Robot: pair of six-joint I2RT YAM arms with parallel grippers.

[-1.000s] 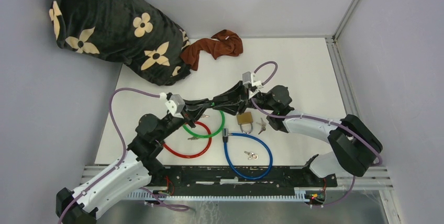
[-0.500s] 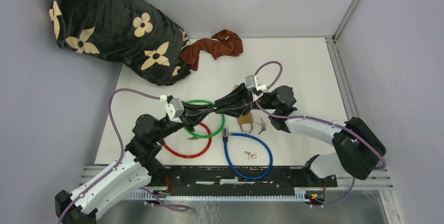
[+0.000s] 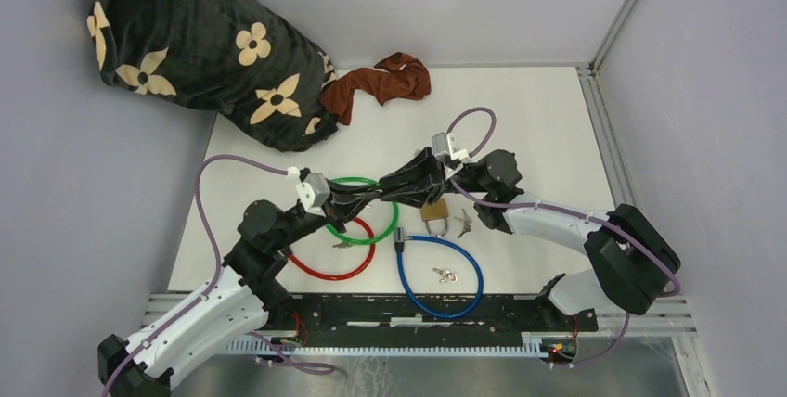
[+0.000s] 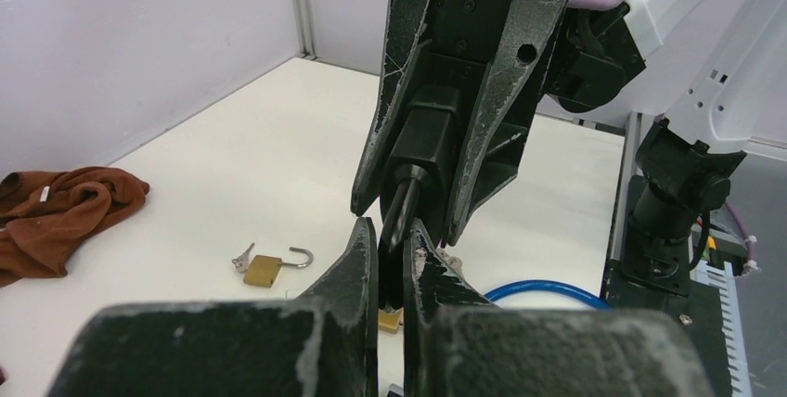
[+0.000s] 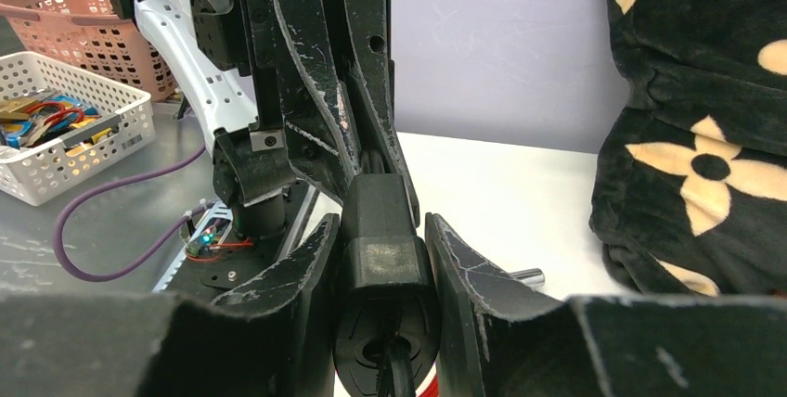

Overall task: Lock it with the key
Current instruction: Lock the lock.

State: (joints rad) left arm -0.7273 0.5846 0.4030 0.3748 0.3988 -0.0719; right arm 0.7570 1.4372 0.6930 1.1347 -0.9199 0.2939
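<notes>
Left gripper [image 3: 375, 196]: the jaws are pinched almost together on a thin dark stem [image 4: 401, 202]; the left wrist view [image 4: 390, 239] shows the fingertips squeezing its lower end.
Thin dark stem: it runs up into the black lock body [image 4: 429, 133]; whether it is a key or a cable end cannot be told.
Right gripper [image 3: 397, 189]: its 2 fingers clamp the sides of the black lock body, as the right wrist view [image 5: 380, 226] shows.
Black lock body: held in the air between the 2 grippers, above the middle of the table [image 3: 538, 137], over the green cable [image 3: 357, 181].
Green cable: a loop under the meeting grippers, overlapping the red cable [image 3: 320, 272].
Blue cable [image 3: 478, 276]: a loop lying flat near the arm bases, with a small set of keys [image 3: 445, 275] inside it.
Brass padlock [image 3: 434, 211]: on the table just right of the grippers, shackle closed in the top view [image 4: 264, 270], more keys [image 3: 462, 223] just beside it.
Brown cloth [image 3: 380, 82]: crumpled at the far edge of the table.
Flowered blanket [image 3: 186, 44]: bundled at the far left corner, touching the cloth.
</notes>
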